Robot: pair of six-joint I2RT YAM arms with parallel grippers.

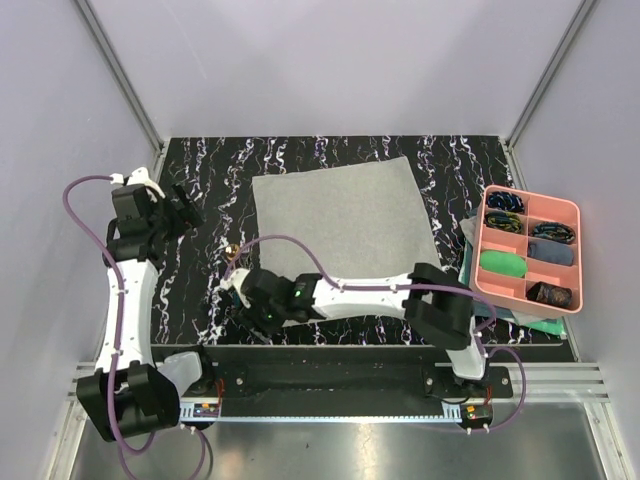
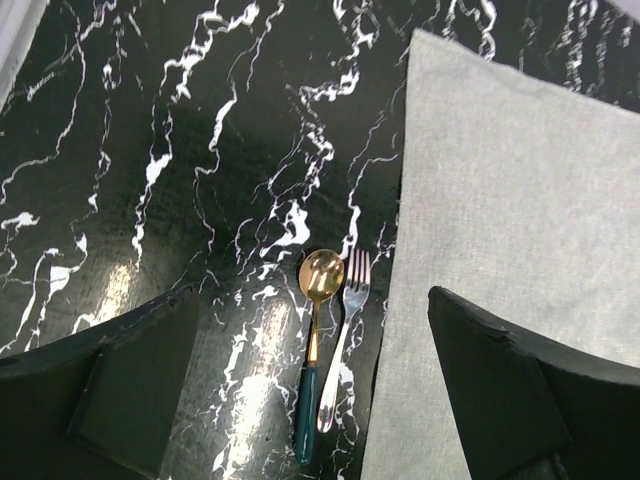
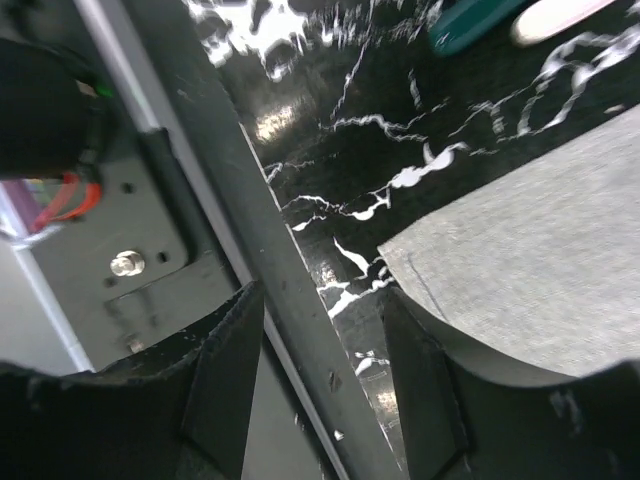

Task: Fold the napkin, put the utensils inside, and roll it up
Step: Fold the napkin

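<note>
The napkin (image 1: 340,222) lies flat and unfolded on the black marble table, and shows in the left wrist view (image 2: 500,200). A gold spoon (image 2: 316,300) with a teal handle and a silver fork (image 2: 347,330) lie side by side just left of the napkin; in the top view only a gold glint of the utensils (image 1: 232,248) shows. My left gripper (image 1: 190,210) is open high over the bare table left of the utensils, and its mid-gap shows in the left wrist view (image 2: 320,400). My right gripper (image 1: 240,298) is open at the table's near edge, also seen in its wrist view (image 3: 320,390). The napkin's near-left corner (image 3: 520,270) drapes beside its right finger (image 3: 425,390).
A pink tray (image 1: 577,240) with rolled cloths in its compartments stands at the right, over folded teal cloths (image 1: 545,325). The metal rail (image 3: 230,230) of the near edge runs under my right gripper. The utensil handle tips (image 3: 470,25) lie just beyond it.
</note>
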